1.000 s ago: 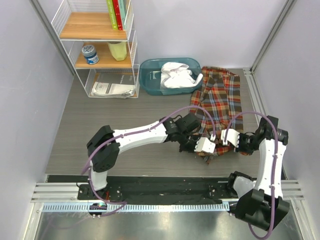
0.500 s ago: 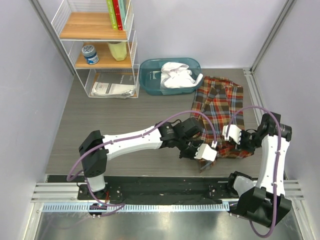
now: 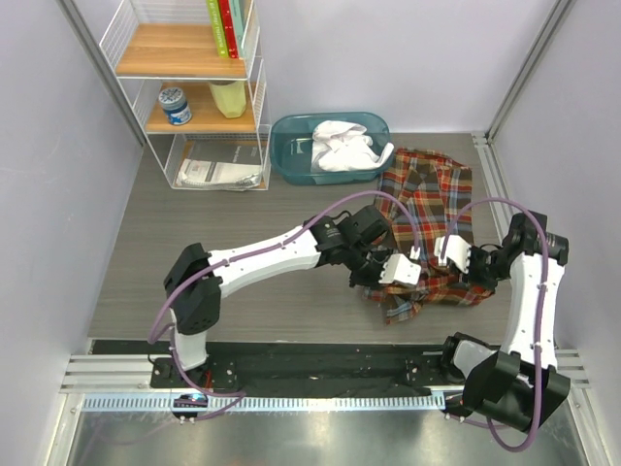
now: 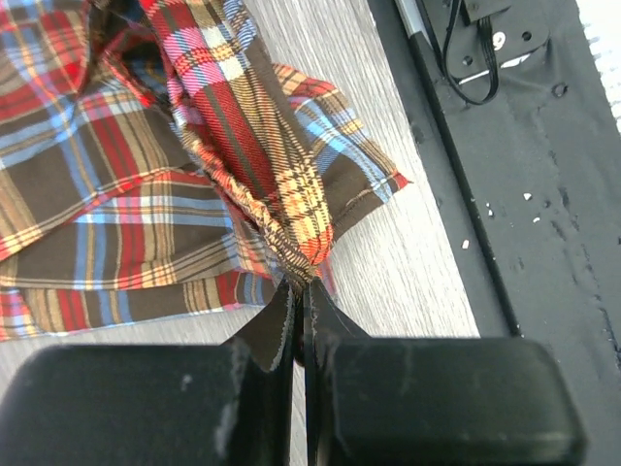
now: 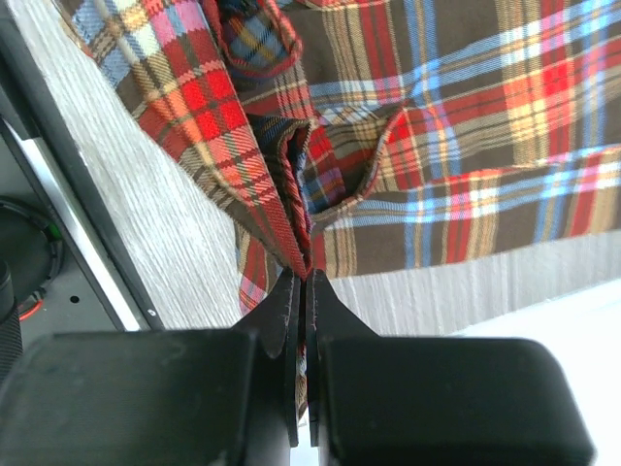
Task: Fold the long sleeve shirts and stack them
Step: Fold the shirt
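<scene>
No writing can be read.
Print shows on the books (image 3: 225, 24), the jar (image 3: 176, 105) and the booklet (image 3: 218, 173) on the shelf rack (image 3: 165, 49), but all of it is too small and blurred to make out.

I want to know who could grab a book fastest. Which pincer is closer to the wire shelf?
Left. The left pincer grips the plaid shirt nearer the wire shelf; the right pincer grips it farther toward the right side.
</scene>
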